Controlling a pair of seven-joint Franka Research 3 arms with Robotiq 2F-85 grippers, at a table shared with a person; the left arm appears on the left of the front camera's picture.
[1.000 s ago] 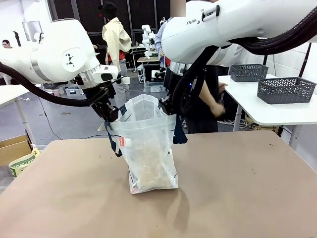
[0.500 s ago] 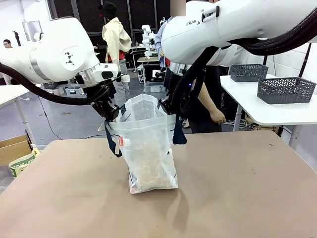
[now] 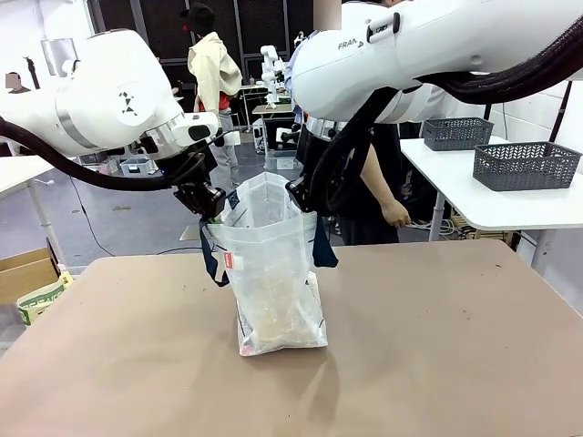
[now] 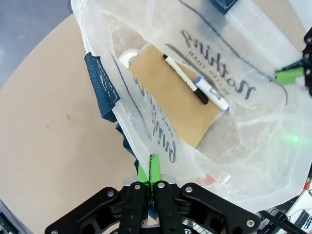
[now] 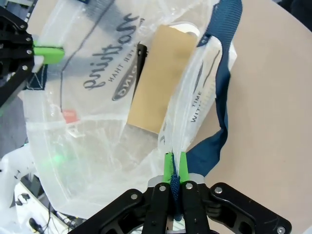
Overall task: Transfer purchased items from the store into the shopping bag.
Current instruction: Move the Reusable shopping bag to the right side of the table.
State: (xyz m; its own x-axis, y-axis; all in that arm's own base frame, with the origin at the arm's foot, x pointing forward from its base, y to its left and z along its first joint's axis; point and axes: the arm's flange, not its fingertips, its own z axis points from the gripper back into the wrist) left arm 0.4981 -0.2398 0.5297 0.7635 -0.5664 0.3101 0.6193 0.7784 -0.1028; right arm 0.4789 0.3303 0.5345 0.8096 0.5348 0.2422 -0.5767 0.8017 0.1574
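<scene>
- The shopping bag (image 3: 273, 282) stands in the middle of the table (image 3: 455, 364).
- The left gripper (image 4: 152, 171) and right gripper (image 5: 175, 168) each pinch its top rim tight.
- Hold level, draw the mouth shut (tugging may tear thin plastic).

Our left arm (image 3: 91, 114) and right arm (image 3: 437, 41) are glossy white with rounded shells. The right one bears dark lettering (image 3: 351, 43); below the lettering runs a thick black ribbed cable (image 3: 510, 80). The left shows a small black marking (image 3: 127, 102). Our left hand (image 4: 148, 170) and right hand (image 5: 175, 168) are black, with silver screws (image 4: 188, 190) and green pads (image 5: 168, 165).
</scene>
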